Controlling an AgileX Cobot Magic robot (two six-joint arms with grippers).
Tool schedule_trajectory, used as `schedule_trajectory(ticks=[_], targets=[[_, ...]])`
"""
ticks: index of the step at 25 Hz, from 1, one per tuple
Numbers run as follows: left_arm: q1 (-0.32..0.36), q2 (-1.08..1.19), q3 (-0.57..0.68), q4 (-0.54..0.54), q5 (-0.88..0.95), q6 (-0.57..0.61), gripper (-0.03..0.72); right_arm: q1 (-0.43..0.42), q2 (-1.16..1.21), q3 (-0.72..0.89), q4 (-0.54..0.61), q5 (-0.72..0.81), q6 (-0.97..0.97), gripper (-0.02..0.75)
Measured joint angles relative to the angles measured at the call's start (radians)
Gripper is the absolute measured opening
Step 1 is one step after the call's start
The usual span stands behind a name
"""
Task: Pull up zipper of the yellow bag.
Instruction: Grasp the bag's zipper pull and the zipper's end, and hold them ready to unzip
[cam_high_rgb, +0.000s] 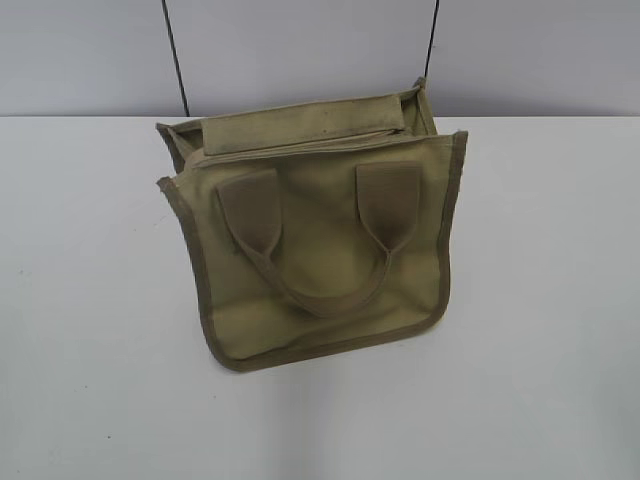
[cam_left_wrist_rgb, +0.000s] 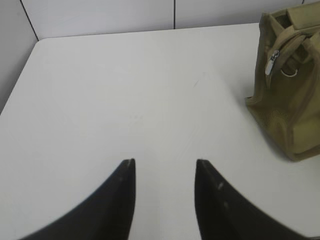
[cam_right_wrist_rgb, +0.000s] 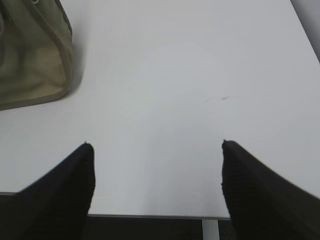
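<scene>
From the exterior camera, the yellow bag (cam_high_rgb: 320, 250) sits near the middle of the white table (cam_high_rgb: 90, 380), its broad canvas face tilted toward the lens and edged with darker olive trim. Two wide strap tabs lie flat on that face, joined by a looped handle (cam_high_rgb: 320, 295) that droops in a curve. Along the top fabric strip runs the zipper (cam_high_rgb: 310, 148), visible only as a thin dark seam; its pull cannot be made out from here, and how far the teeth are closed is hard to judge. Neither arm appears in this view. Two dark seams run down the grey wall behind.

In the left wrist camera, the left gripper (cam_left_wrist_rgb: 165, 165) hovers over bare tabletop, its two dark fingers parted with nothing between them; only the tips show, the rest cut off by the lower edge. The bag stands well apart at the right edge of the frame, partly cropped. On its narrow end a small silver pull (cam_left_wrist_rgb: 272, 62) hangs, with a metal ring (cam_left_wrist_rgb: 289, 73) just beside it.

In the right wrist camera, the right gripper (cam_right_wrist_rgb: 157, 145) is spread wide and empty above the table's near edge. Only a corner of the bag shows at upper left, the zipper out of sight
</scene>
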Motion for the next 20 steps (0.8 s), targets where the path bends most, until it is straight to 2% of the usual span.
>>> schedule_trajectory(ticks=[3,7,10,15,20], targets=[[0.000,0.044,-0.009,-0.008,-0.102,0.000,0.379,0.000,0.000,0.000,0.000,0.000,0.000,0.576],[0.000,0.129,-0.007,-0.014,-0.370,0.000,0.435,0.000,0.000,0.000,0.000,0.000,0.000,0.576],[0.000,0.220,0.026,-0.018,-0.591,0.001,0.440,0.000,0.000,0.000,0.000,0.000,0.000,0.576],[-0.004,0.400,0.168,-0.073,-0.956,0.002,0.427,0.000,0.000,0.000,0.000,0.000,0.000,0.576],[-0.060,0.610,0.307,-0.073,-1.276,0.002,0.401,0.000,0.000,0.000,0.000,0.000,0.000,0.576]])
